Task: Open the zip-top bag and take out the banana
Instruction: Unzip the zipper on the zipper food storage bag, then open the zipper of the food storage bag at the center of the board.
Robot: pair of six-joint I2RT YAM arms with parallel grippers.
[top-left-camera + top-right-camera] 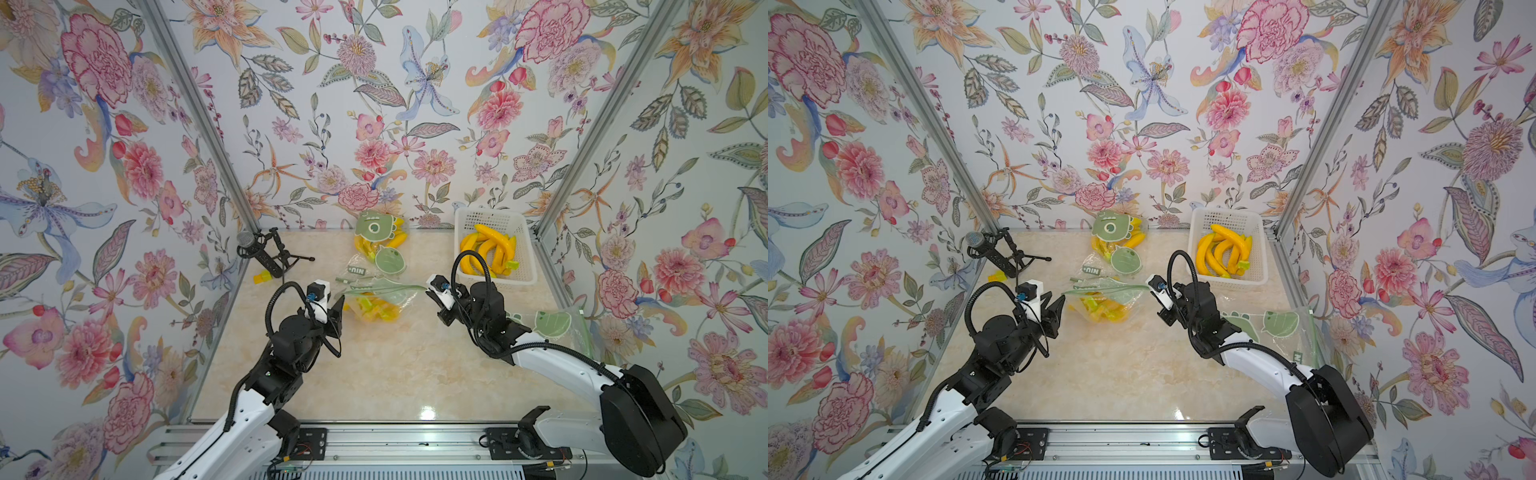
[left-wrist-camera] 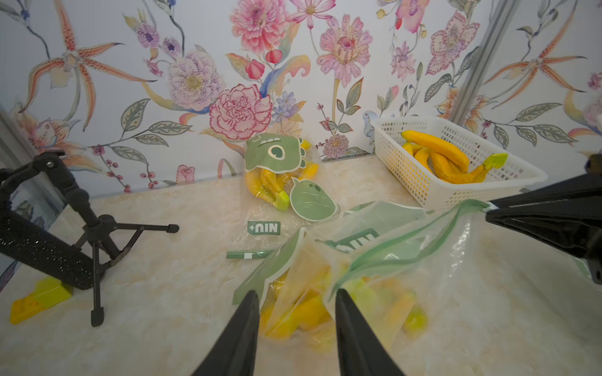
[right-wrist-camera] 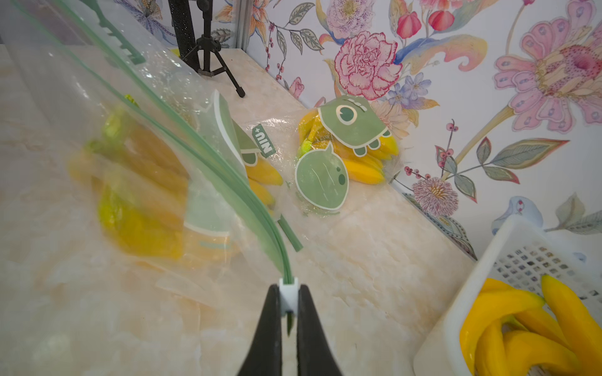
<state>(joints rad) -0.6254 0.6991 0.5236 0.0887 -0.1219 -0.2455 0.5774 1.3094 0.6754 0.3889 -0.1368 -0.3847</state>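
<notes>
Left gripper (image 2: 296, 294) stands with its jaws apart at the left-hand corner of the zip-top bag (image 1: 376, 301), holding nothing. The bag sits mid-table between the arms, its two green zip tracks (image 3: 270, 237) parted, with bananas inside under cloudy film. At the opposite corner the right gripper (image 3: 289, 301) is pinched tight on the white slider (image 3: 289, 291). With only that one small hold, the mouth may sag shut, the slider may slip off the track end, or the left fingers may snag film instead of entering.
</notes>
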